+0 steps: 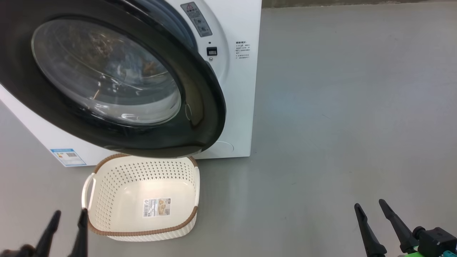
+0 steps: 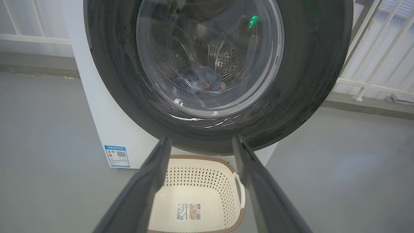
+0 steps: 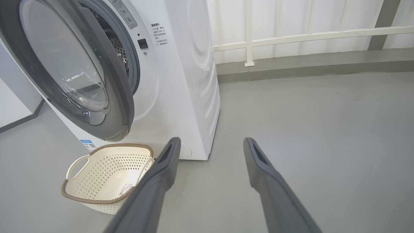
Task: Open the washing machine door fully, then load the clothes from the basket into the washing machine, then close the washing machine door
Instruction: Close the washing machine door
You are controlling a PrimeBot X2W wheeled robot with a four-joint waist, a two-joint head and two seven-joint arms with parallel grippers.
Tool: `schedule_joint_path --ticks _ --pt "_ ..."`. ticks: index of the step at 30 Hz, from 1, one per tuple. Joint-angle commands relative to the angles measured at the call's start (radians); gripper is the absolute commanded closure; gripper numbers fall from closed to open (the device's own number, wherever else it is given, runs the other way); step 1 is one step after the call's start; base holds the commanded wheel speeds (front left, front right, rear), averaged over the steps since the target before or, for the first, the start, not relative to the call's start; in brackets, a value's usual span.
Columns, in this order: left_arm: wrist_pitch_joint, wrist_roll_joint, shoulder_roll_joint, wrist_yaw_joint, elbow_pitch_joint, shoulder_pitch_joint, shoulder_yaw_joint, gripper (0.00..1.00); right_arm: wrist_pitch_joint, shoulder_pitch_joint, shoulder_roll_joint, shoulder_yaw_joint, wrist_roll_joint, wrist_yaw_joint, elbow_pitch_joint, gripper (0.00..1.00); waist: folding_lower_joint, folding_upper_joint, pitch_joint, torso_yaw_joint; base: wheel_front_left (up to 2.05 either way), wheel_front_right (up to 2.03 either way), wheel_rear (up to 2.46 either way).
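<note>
On a grey concrete floor [image 1: 339, 107] before a white railing, the washing machine [image 1: 235, 107] stands with the washing machine door [image 1: 201, 107] swung partway out from its front. In the right wrist view a gap at the door's free edge shows the grey seal and steel drum. Seen through the door's bulging glass in the left wrist view, the clothes [image 2: 199, 80] lie as a bluish heap low in the drum. The basket [image 1: 150, 169] sits on the floor just beneath the door's lower rim, close against the machine, a label sticker [image 1: 157, 207] on its bare bottom. The left gripper [image 1: 70, 212] hovers beside the basket's handle and the right gripper [image 1: 369, 203] well off to the side. Both have their fingers spread and grip nothing.
</note>
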Motion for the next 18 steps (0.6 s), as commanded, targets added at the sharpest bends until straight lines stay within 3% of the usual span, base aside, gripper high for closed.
schedule_joint_path --ticks 1,5,15,16,17,18 --pt "-0.012 0.017 0.018 -0.003 -0.024 -0.006 0.046 0.0 -0.005 -0.027 -0.014 0.016 -0.002 0.001 -0.025 0.0 0.0 0.0 0.002 0.0 0.0 0.0 0.0" --pt "-0.012 0.099 -0.031 -0.003 -0.028 0.015 0.068 0.0 -0.005 -0.033 -0.015 0.019 -0.001 0.001 -0.025 0.0 0.0 0.0 0.005 0.0 0.0 0.0 0.0" --pt "-0.012 0.129 -0.058 -0.003 -0.034 0.016 0.093 0.0 -0.005 -0.051 -0.011 0.028 0.0 0.001 -0.031 0.0 0.0 0.0 0.004 0.01 0.0 0.0 0.0" --pt "-0.012 0.129 -0.06 -0.003 -0.035 0.014 0.092 0.0 -0.005 -0.058 -0.01 0.03 0.002 0.001 -0.033 0.17 0.0 0.0 0.005 0.013 0.0 0.0 0.0" --pt "-0.012 0.129 -0.062 -0.003 -0.037 0.012 0.092 0.0 -0.005 -0.067 -0.007 0.033 0.006 0.001 -0.034 0.61 0.0 0.0 0.007 0.016 0.0 0.0 0.0" --pt "-0.012 0.13 -0.063 -0.003 -0.038 0.01 0.09 0.0 -0.005 -0.079 -0.005 0.039 0.01 0.001 -0.036 0.96 0.0 0.0 0.008 0.019 0.0 0.0 0.0"
